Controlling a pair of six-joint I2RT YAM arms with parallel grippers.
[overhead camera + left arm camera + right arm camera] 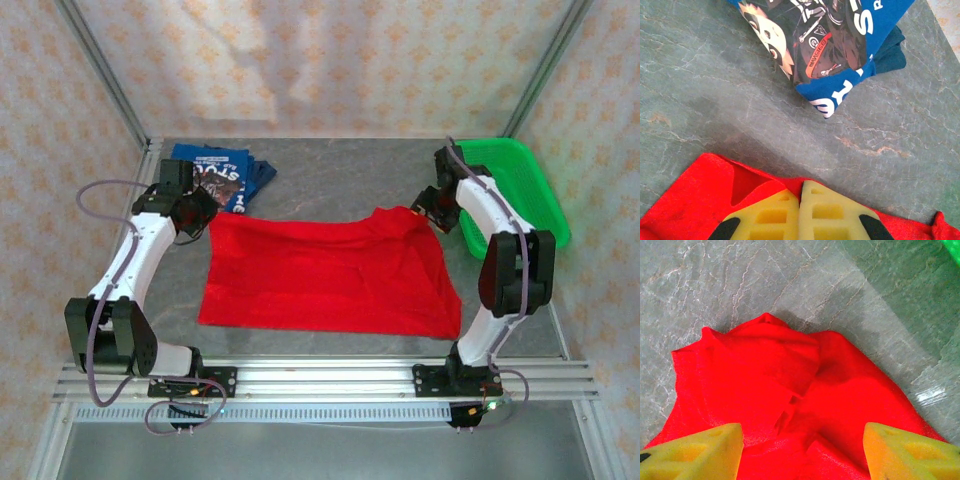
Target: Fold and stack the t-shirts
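Red t-shirt (330, 275) is spread out mid-table (330, 165), and the blue t-shirt (222, 172) sits folded by the far left corner. The left gripper (801, 190) is pinched tight on the red t-shirt's far left corner. The right gripper (801, 435) sits over the bunched far right corner, jaws well apart. Can't really tell if its pads touch the cloth.

The red t-shirt (330, 280) is matt cloth, the table (350, 170) smooth and marbled.
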